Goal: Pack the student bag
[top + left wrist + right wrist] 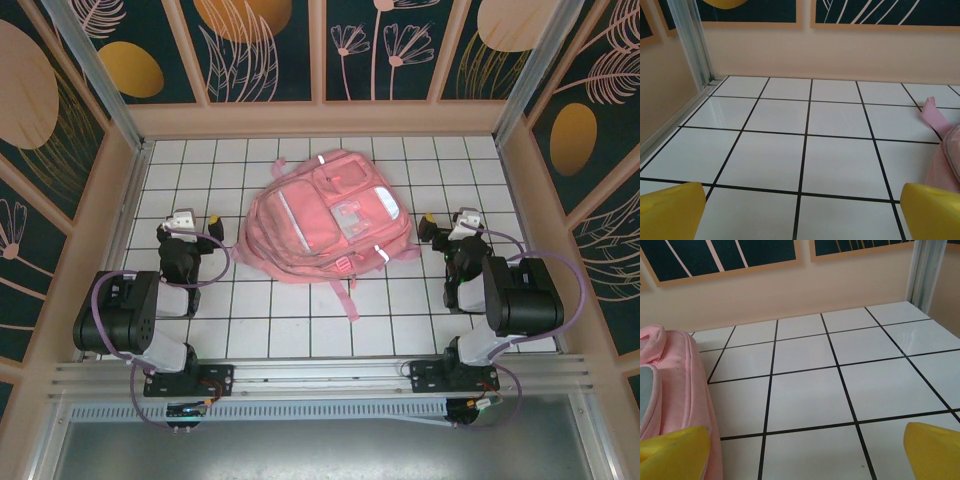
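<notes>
The student bag point(325, 215) lies flat at the middle of the table point(300, 330) between the left gripper point(196, 218) and right gripper point(448, 220), both spread wide and empty, and a one-sided pinch could merely drag or bunch it, since its soft pink fabric looks limp, with loose straps point(345, 295) and slick reflective stripes point(287, 212).

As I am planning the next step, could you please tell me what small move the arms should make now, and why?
Probably ease the right pincer leftward to the backpack, to start opening it. Both it and the left pincer stand open, holding nothing, on either side of the backpack, and neither touches it. The backpack's edge lies close by the right one.
</notes>
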You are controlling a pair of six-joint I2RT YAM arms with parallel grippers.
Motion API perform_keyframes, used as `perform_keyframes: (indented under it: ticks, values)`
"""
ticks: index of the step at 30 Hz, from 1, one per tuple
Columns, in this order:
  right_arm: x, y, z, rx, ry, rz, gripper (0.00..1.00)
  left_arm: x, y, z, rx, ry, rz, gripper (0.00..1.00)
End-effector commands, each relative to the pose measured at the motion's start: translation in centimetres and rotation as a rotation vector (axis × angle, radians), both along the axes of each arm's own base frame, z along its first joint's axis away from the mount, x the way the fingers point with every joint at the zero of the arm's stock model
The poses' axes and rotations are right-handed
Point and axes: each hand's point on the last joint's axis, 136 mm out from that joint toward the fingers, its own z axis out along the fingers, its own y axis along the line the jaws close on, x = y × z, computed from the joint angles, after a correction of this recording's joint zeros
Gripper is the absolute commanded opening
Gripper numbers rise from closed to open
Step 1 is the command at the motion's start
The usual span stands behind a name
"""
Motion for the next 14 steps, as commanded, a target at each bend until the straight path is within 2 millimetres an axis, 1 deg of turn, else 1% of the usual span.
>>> perform_keyframes:
  ticks: [1,14]
  values:
    - [0.41,-0.38,1.12,0.001,-0.033,-0.021,0.99,0.48,0.44,1.56,-0.017,-0.055,0.018,0.99]
    - [0.37,-0.16,1.14,-0.004,-0.035,-0.016,0.99,0.46,0.49,1.53,-0.016,-0.054,0.02,0.99]
